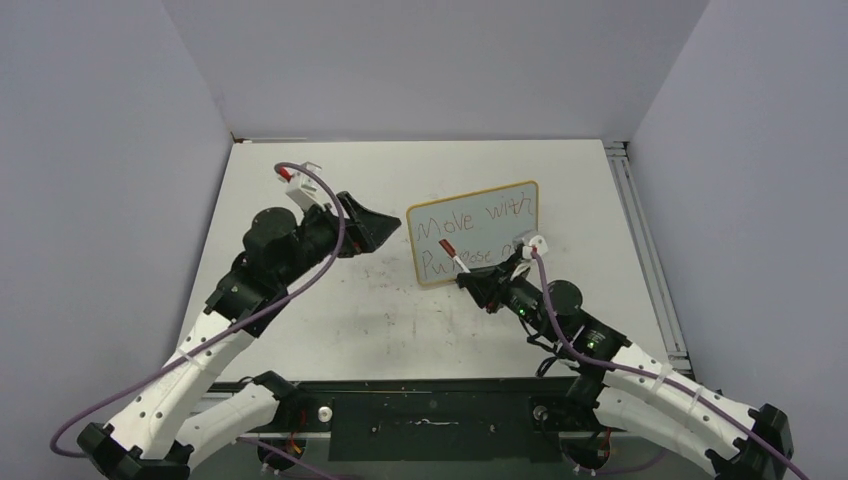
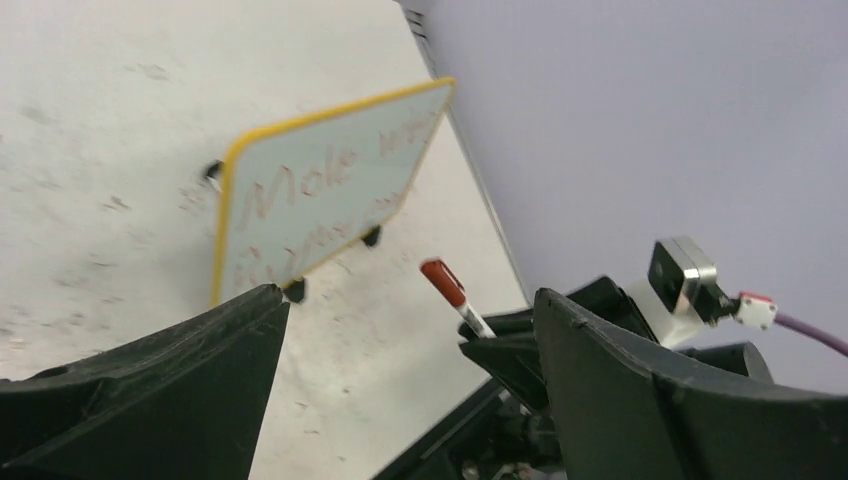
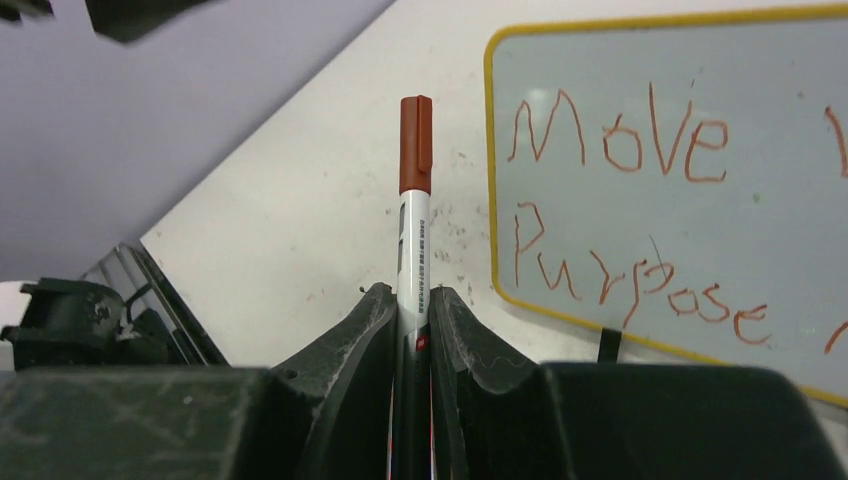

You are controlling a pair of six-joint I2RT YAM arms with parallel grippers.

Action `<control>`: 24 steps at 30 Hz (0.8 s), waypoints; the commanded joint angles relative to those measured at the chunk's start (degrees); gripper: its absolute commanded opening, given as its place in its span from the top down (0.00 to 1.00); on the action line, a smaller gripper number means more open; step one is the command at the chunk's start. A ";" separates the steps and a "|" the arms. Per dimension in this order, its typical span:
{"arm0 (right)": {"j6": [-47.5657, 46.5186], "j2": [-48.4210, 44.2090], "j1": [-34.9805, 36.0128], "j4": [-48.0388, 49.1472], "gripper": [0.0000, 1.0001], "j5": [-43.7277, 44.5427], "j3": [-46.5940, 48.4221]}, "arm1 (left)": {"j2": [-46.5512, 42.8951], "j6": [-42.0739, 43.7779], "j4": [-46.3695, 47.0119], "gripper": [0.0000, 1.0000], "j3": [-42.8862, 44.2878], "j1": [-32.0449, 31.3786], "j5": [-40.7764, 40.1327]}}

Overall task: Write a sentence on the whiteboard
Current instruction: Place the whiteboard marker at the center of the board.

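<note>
Right end effector (image 3: pixel 413 300) pinches slim silver marker (image 3: pixel 414 235) (rust cap (image 3: pixel 416 145) on); left end effector (image 2: pixel 410 300) gapes near glossy whiteboard (image 3: pixel 620 215)

- The table (image 1: pixel 330 330) is a flat white top, scuffed with grey smudges and dark flecks. Many of these marks lie on the stretch under and ahead of the spread jaws of the left gripper (image 2: pixel 410 295).
- The whiteboard (image 1: pixel 490 228) rests on the table on small black feet (image 2: pixel 372 236). It is ahead of the left jaws, and just ahead and to the right of the closed jaws of the right gripper (image 3: pixel 412 300).
- A metal rail (image 1: pixel 640 230) runs along the table's edge, beyond the board as seen from the left jaws.
</note>
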 commanded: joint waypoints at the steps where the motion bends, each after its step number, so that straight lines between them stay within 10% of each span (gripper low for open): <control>1: 0.20 2.33 0.38 -3.38 0.94 -3.66 -1.70 | 2.67 11.81 -9.86 0.08 4.59 10.82 9.23; 17: -1.07 32.88 9.42 8.72 0.92 8.11 -0.36 | -1.83 29.67 -8.34 0.07 -8.13 21.17 -16.74; 24: -0.24 39.92 9.31 9.12 0.72 9.54 1.92 | -1.76 32.38 -9.28 0.06 -7.52 21.28 -19.95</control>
